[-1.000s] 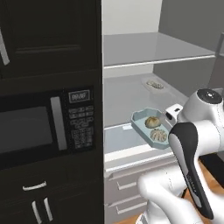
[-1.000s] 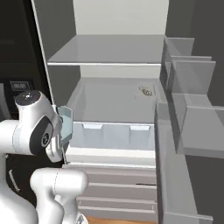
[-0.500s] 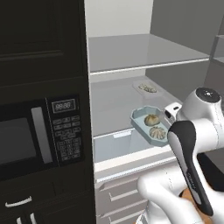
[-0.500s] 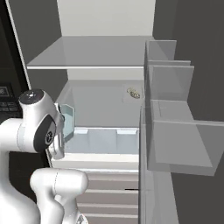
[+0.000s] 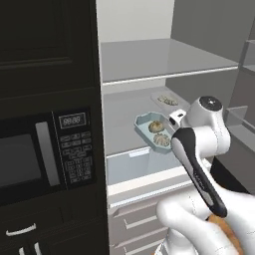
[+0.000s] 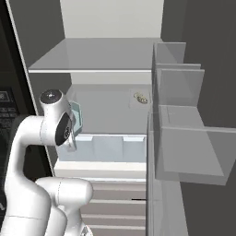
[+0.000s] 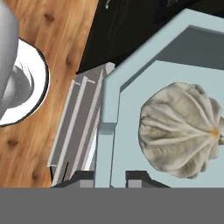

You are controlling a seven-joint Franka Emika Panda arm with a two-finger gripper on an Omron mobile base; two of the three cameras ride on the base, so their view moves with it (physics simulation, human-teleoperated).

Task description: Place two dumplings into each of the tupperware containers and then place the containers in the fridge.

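My gripper [image 7: 109, 178] is shut on the rim of the light blue tupperware container [image 7: 131, 144]; a pleated beige dumpling [image 7: 181, 131] lies inside. In the left base view the container [image 5: 144, 122] hangs level in front of the open fridge [image 5: 149, 62] at its middle shelf, and holds two dumplings [image 5: 156, 126] [image 5: 162, 139], with the gripper [image 5: 172, 125] at its right side. The right base view has the container [image 6: 76, 115] edge-on beside the arm's wrist. A translucent white tupperware container [image 5: 167, 101] with dumplings sits at the back of the same shelf [image 6: 140, 98].
A black microwave [image 5: 42, 154] and dark cabinets stand left of the fridge. The open fridge door with its translucent bins [image 6: 184, 138] stands close on the right. A translucent drawer [image 6: 106, 147] lies under the shelf. Wooden floor [image 7: 26, 131] shows below.
Both base views have shifted as the base drove, so the fridge now sits nearer and more central. The blue container stays gripped in the same place relative to the arm.
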